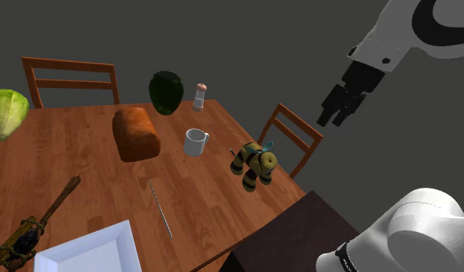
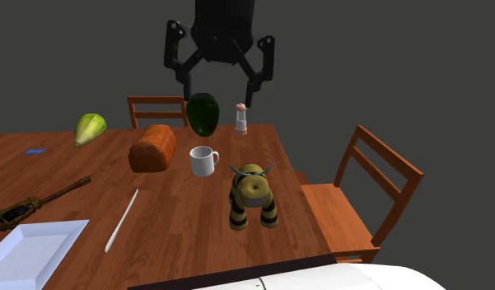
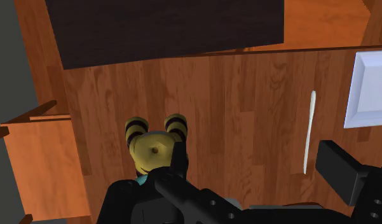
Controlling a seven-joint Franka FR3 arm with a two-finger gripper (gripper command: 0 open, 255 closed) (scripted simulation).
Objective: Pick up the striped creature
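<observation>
The striped creature is a yellow-and-black bee toy (image 1: pixel 255 164) with small blue wings, lying on the wooden table (image 1: pixel 83 178) near the edge beside the stand. In the second exterior view the bee toy (image 2: pixel 252 196) lies in front of the white mug. My gripper (image 1: pixel 336 108) hangs high in the air, well above the table and off to the shoulder view's right of the toy. Its fingers stand wide apart with nothing between them, as the second exterior view shows for the gripper (image 2: pixel 220 95). In the wrist view the bee toy (image 3: pixel 151 149) lies far below, beside one fingertip (image 3: pixel 177 159).
On the table are a white mug (image 1: pixel 195 142), a brown bread loaf (image 1: pixel 135 133), a dark green vegetable (image 1: pixel 166 92), a shaker (image 1: pixel 199 96), a cabbage (image 1: pixel 6 112), a white tray (image 1: pixel 91 251) and a thin white stick (image 1: pixel 160 209). A wooden chair (image 1: pixel 292 135) stands close to the toy's side.
</observation>
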